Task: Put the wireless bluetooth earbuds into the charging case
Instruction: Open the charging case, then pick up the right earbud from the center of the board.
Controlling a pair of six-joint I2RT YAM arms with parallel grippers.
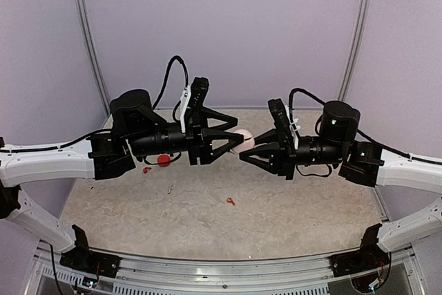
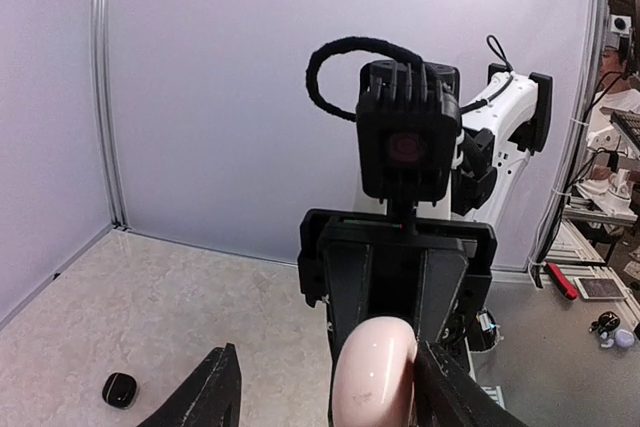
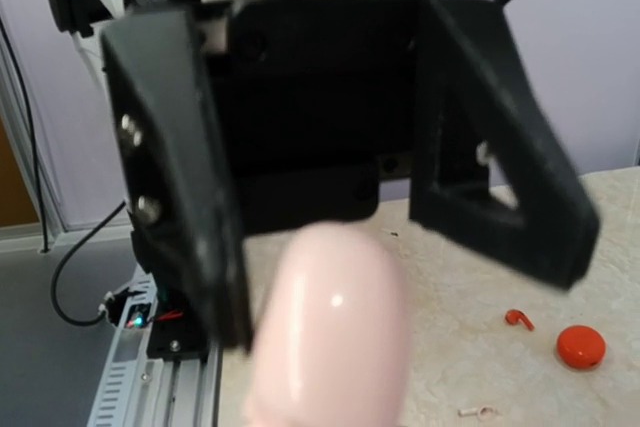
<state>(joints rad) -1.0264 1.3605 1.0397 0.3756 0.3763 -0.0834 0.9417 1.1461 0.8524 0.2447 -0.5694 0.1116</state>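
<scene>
We count three earbuds on the counter [image 1: 290, 219], one red earbud [image 1: 146, 169] beside one red case [image 1: 163, 159], one orange earbud [image 1: 230, 202], one pale earbud [image 1: 170, 188], one pink case [image 1: 243, 139] aloft in our closed right gripper [image 1: 242, 156], left gripper [image 1: 237, 130] wide around it, one black case [image 2: 120, 389].

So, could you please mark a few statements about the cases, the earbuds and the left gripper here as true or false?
1. The left gripper is shut tight. False: its jaws stand apart.
2. A pale pink case sits right by its fingers. True.
3. A red-orange round case lies on the table. True.
4. The black case is held up in the air. False: it lies on the table.
5. A red-orange earbud lies loose on the table. True.
</scene>
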